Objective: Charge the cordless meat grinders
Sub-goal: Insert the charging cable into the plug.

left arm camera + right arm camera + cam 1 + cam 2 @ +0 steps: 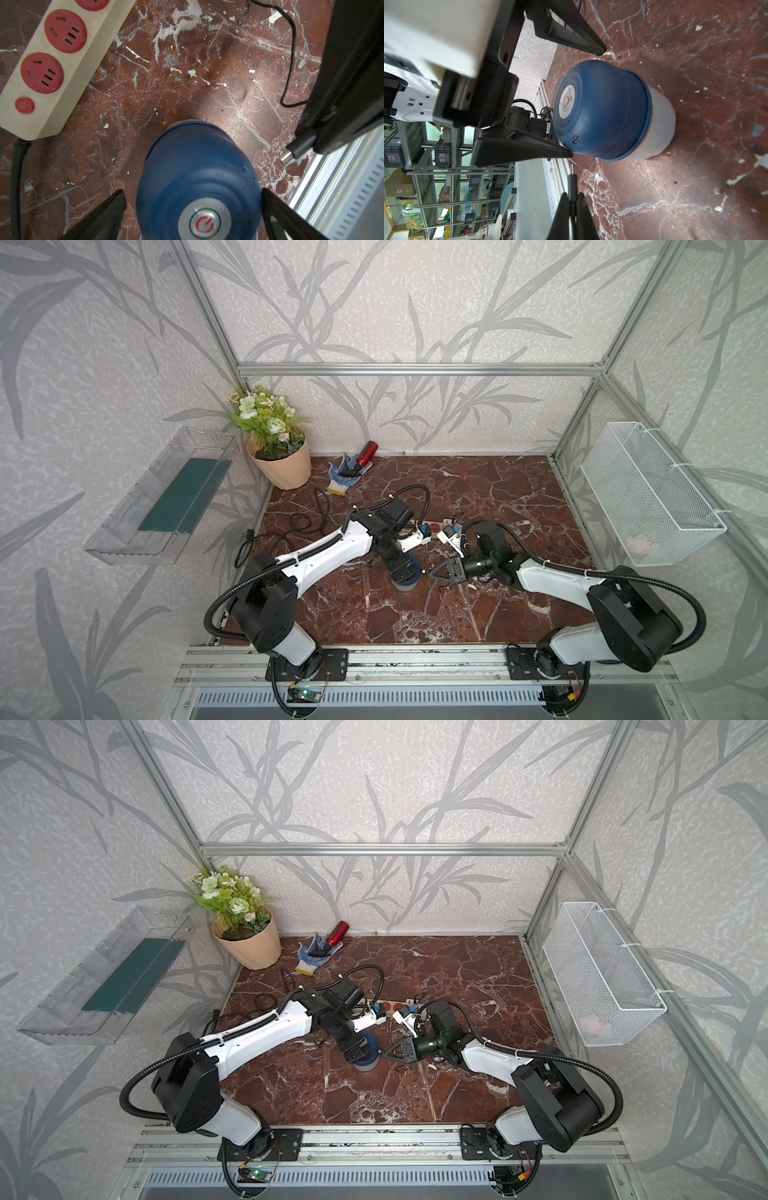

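The cordless meat grinder [411, 577] [369, 1054] stands upright on the marble floor, with a dark blue dome [197, 170] and a pale cup base [660, 128]. Its grey button faces the left wrist camera. My left gripper [193, 192] [584, 101] hangs over the dome and is open, one finger on each side. My right gripper [572, 195] [433, 574] is shut on the black charging plug [572, 179] [291, 152], just to the right of the grinder. The plug's metal tip points toward the dome, near its small charging port [576, 140].
A cream power strip [41, 72] [434, 526] with red sockets lies behind the arms, with white adapters [451, 536] plugged in. Black cable [299, 522] loops at left. A flower pot [282, 464], a glove [341, 477] and a red bottle [366, 452] sit at the back. A wire basket [648, 493] hangs at right.
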`<action>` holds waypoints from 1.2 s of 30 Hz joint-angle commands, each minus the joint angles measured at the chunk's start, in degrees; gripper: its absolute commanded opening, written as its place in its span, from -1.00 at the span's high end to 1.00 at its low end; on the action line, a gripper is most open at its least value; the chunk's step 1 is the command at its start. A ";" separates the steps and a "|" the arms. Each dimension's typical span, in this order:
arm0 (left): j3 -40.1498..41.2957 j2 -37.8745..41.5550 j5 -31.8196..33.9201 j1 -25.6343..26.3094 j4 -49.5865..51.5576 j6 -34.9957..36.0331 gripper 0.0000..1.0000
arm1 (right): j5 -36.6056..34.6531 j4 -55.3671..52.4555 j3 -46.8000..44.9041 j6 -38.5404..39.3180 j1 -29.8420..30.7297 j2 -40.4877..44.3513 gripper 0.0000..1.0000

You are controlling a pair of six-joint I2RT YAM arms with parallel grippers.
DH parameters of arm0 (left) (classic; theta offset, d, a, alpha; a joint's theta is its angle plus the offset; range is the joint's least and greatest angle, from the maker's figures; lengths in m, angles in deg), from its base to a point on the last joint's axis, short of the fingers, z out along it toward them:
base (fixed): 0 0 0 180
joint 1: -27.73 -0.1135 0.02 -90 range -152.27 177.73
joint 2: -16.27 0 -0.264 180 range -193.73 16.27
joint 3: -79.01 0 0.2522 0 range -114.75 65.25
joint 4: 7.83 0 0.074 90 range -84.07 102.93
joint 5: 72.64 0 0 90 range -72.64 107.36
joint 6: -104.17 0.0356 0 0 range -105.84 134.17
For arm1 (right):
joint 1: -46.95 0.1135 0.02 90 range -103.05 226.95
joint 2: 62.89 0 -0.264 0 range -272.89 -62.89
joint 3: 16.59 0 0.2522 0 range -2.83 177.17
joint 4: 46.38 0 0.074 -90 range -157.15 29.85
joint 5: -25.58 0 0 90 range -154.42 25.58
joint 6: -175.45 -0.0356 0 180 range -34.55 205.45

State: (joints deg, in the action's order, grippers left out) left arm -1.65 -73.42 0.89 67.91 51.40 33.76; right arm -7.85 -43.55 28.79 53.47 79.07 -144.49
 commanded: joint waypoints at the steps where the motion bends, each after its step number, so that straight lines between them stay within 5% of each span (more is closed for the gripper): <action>1: -0.58 -0.89 -1.11 -0.17 0.88 1.96 -0.93 | 0.56 1.92 -0.55 -0.53 -0.19 0.14 1.00; 13: 1.33 -0.53 -1.20 -0.22 -0.12 1.50 -0.70 | -0.03 8.54 -1.21 -4.17 -0.21 -2.50 1.00; 36: 1.85 -1.19 -0.58 -0.17 0.06 1.37 -0.69 | -0.33 14.61 -0.33 -9.31 1.32 -5.67 1.00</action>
State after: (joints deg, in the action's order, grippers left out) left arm -1.34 -73.77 -0.11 67.91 50.84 33.91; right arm -8.46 -31.09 27.85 44.77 79.73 -149.32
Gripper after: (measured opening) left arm 0.849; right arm 0.081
